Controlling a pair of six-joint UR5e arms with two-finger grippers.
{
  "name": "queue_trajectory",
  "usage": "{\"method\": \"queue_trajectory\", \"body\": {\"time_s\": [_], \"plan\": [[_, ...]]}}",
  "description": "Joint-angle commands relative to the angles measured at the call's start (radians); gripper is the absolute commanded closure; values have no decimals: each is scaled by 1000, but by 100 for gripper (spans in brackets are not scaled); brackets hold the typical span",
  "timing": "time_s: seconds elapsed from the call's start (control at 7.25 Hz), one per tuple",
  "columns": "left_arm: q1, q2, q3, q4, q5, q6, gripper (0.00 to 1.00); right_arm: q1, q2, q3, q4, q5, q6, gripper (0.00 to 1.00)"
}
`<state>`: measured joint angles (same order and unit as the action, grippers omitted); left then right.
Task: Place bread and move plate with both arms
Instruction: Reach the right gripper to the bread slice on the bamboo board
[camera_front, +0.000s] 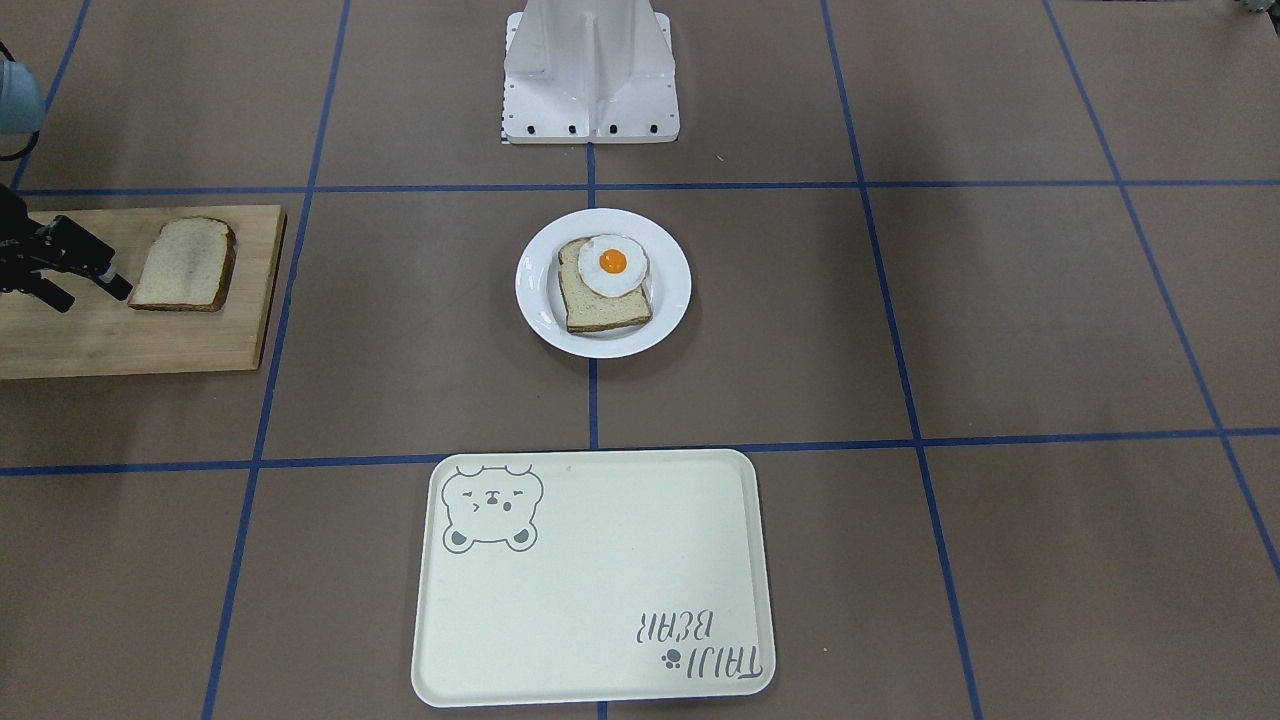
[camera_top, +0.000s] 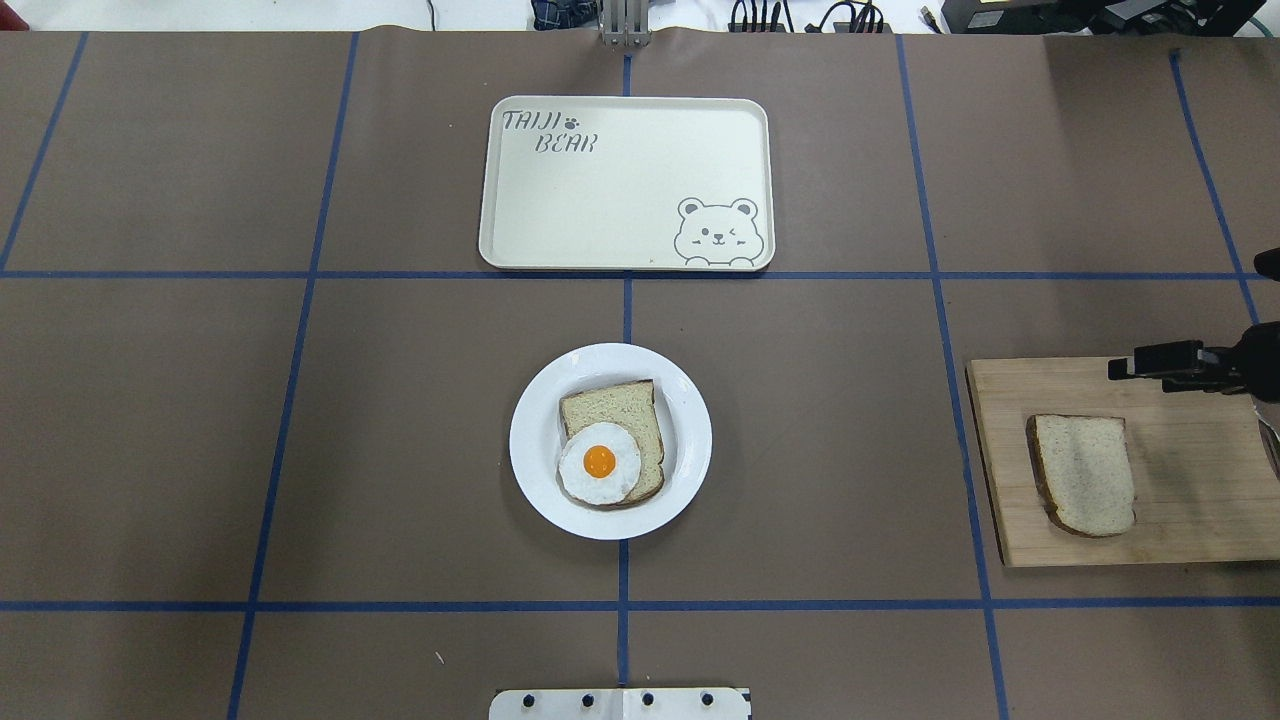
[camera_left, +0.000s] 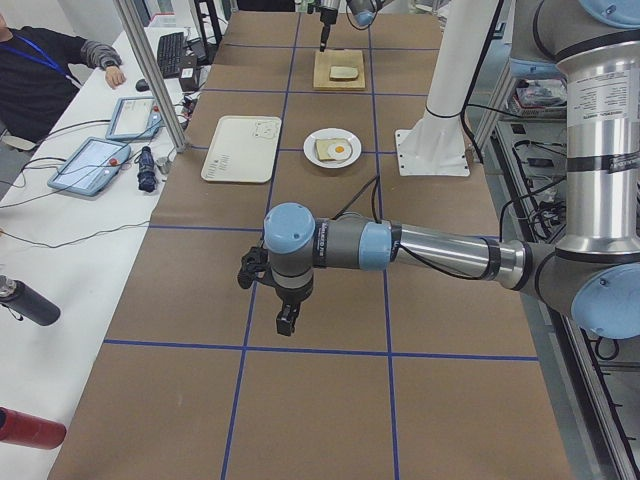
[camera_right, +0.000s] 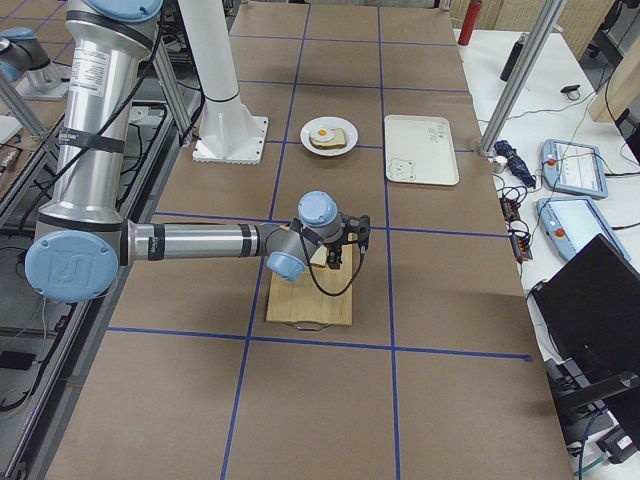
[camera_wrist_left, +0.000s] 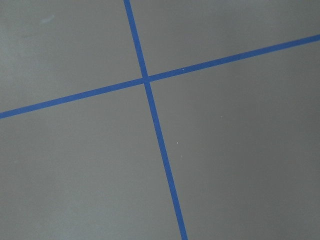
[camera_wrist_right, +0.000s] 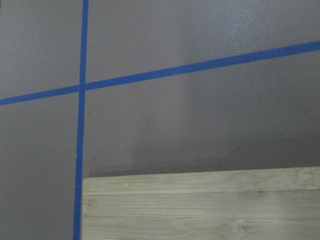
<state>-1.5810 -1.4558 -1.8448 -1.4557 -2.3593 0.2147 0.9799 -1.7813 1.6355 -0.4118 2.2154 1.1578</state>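
The plain bread slice lies on a wooden cutting board at the table's right; it also shows in the front view. The white plate sits mid-table and holds a second slice topped with a fried egg. My right gripper hangs above the board's far edge, beside the plain slice and apart from it; in the front view its fingers stand apart and empty. My left gripper hangs over bare table far to the left; I cannot tell whether it is open or shut.
A cream tray with a bear drawing lies beyond the plate. The white robot base stands at the near edge. Blue tape lines cross the brown table. The right wrist view shows the board's corner.
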Motion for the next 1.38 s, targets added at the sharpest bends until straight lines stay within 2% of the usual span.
{"method": "queue_trajectory", "body": {"time_s": [0.0,0.41,1.24], "plan": [[-1,2,1,0,0,0,2,-72,-19,-20,59,-49,34,25],[1,12,-1,-3,0,2,2,-113,-72,-20,94,-86,29,33],[1,18,4,-3,0,3,2,-161,-67,-16,94,-109,29,58]]}}
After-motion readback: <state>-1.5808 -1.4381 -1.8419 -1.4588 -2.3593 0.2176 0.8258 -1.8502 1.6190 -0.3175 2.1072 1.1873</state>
